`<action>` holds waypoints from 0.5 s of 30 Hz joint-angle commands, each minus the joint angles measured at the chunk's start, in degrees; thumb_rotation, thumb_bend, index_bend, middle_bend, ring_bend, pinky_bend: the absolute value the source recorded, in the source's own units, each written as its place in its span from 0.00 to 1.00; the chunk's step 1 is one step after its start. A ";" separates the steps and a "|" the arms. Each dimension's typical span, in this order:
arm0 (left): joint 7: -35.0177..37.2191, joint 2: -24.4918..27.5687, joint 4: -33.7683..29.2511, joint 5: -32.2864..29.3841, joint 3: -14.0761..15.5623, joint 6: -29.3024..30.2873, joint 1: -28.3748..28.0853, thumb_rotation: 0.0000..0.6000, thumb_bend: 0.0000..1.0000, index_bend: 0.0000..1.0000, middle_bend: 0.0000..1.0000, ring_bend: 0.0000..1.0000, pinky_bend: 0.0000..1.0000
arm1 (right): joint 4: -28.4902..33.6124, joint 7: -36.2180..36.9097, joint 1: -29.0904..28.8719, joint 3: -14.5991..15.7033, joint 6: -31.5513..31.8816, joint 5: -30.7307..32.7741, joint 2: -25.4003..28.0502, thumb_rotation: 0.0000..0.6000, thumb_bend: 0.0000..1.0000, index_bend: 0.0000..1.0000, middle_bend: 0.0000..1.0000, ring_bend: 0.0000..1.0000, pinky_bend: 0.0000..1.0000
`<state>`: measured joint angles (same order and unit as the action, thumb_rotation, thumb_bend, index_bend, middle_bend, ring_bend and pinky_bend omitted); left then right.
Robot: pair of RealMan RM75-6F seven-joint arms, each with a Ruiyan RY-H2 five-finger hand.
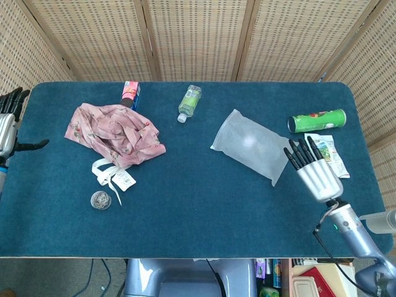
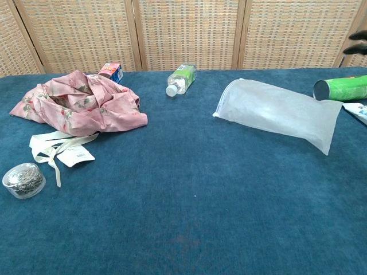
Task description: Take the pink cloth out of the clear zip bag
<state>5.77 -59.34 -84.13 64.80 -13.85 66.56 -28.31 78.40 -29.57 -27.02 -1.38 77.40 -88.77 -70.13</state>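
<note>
The pink floral cloth lies crumpled in a heap on the blue table at the left, also in the chest view. The clear zip bag lies flat and looks empty right of centre. My left hand hovers open at the table's left edge, well away from the cloth. My right hand is open with its fingers spread, just right of the bag's lower corner and apart from it. Only its dark fingertips show in the chest view.
A small red and blue box and a lying water bottle sit at the back. A white ribbon with a tag and a small round tin lie before the cloth. A green can and a snack packet are at the right.
</note>
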 commanded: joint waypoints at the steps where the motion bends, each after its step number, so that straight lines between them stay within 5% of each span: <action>1: -3.61 -0.40 -5.96 5.55 5.17 12.35 8.08 1.00 0.00 0.00 0.00 0.00 0.00 | 4.70 9.90 6.99 1.14 7.68 -0.71 1.64 1.00 0.00 0.00 0.00 0.00 0.00; 5: -6.65 -2.98 -9.21 9.12 8.68 20.14 13.84 1.00 0.00 0.00 0.00 0.00 0.00 | 8.78 14.45 11.16 2.22 12.40 -1.73 1.85 1.00 0.00 0.00 0.00 0.00 0.00; 15: -9.54 -7.75 -11.85 15.50 12.86 28.13 20.85 1.00 0.00 0.00 0.00 0.00 0.00 | 13.16 12.65 17.76 3.83 18.07 -3.40 0.69 1.00 0.00 0.00 0.00 0.00 0.00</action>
<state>-3.58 -66.48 -95.85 79.60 -1.54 94.09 -8.03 91.19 -16.96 -9.86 2.21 94.97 -91.88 -69.19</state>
